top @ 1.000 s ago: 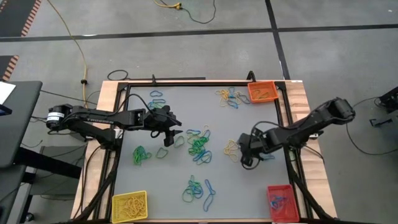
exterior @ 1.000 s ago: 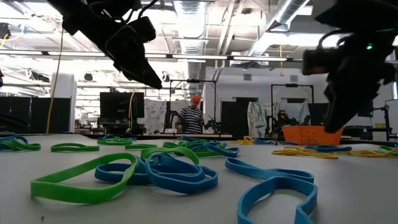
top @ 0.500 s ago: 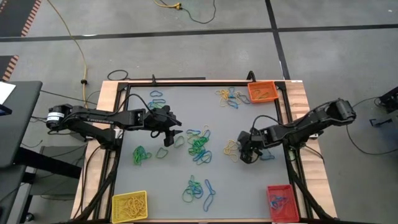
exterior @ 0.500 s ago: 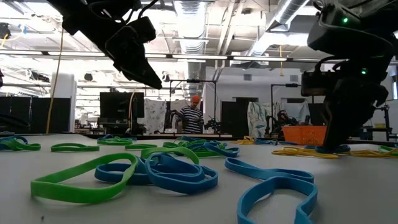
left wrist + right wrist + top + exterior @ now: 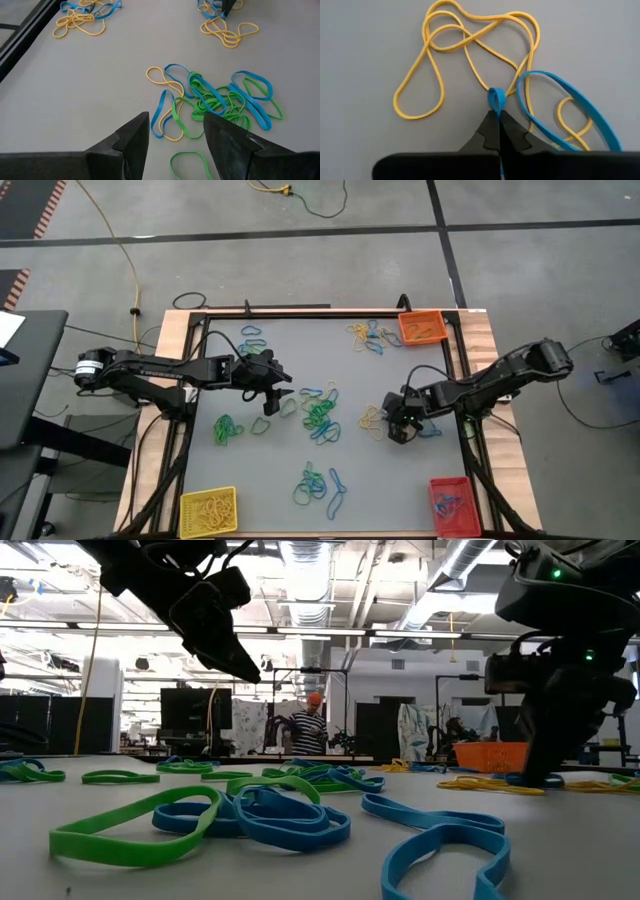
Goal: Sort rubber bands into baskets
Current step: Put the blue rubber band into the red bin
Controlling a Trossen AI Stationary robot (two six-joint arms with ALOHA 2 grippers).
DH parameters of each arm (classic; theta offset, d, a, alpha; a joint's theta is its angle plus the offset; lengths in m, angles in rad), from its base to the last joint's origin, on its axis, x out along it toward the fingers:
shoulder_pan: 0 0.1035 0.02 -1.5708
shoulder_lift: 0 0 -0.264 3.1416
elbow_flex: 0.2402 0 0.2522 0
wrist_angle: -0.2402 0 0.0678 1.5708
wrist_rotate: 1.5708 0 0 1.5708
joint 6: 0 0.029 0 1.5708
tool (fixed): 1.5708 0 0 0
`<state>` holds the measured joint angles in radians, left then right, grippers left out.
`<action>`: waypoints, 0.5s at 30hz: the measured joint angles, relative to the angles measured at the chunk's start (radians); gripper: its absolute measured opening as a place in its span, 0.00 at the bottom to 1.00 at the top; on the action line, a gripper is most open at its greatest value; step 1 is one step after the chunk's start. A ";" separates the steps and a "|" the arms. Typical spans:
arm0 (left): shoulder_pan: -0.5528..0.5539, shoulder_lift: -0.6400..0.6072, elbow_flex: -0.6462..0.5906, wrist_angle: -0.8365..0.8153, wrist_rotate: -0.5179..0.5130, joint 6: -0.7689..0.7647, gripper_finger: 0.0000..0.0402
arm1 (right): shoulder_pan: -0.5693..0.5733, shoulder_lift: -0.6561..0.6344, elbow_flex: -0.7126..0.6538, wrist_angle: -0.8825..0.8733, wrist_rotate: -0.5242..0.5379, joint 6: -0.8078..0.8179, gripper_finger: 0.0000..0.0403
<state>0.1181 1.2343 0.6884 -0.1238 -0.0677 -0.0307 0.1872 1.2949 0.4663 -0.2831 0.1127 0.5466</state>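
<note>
Step in hand, as judged: the pick of one band from the right-hand cluster. The right gripper [image 5: 498, 116] is down at the grey table surface [image 5: 280, 470], its fingers pressed together on a pinched fold of a thin blue rubber band [image 5: 496, 97], which bulges as a small loop just beyond the tips. The band lies on the mat right of centre, touching tangled thin yellow rubber bands [image 5: 470, 55]; a larger blue loop [image 5: 570, 107] lies just beside the grip, and whether it belongs to the same band cannot be told.

The next move calls for a straight lift that draws the blue band clear of the yellow loops, then a carry to a basket. The small rectangular red plastic basket [image 5: 448, 502] at the near right corner already holds blue bands; the orange one [image 5: 421, 328] stands at the far right corner, the yellow one [image 5: 208, 508] at the near left.

The left gripper [image 5: 175, 132] hangs above the left-centre of the table, fingers apart and empty, over a mixed green-and-blue pile [image 5: 225, 102].
</note>
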 joint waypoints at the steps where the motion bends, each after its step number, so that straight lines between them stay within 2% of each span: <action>1: 0.000 0.000 0.000 0.000 0.000 0.000 0.44 | 0.003 0.001 0.009 -0.015 -0.001 -0.004 0.05; 15: 0.000 0.000 0.000 0.000 0.000 0.000 0.44 | 0.081 0.001 0.241 -0.294 0.013 -0.058 0.05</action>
<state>0.1181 1.2343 0.6884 -0.1235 -0.0677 -0.0307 0.2684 1.2964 0.7074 -0.5774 0.1261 0.4886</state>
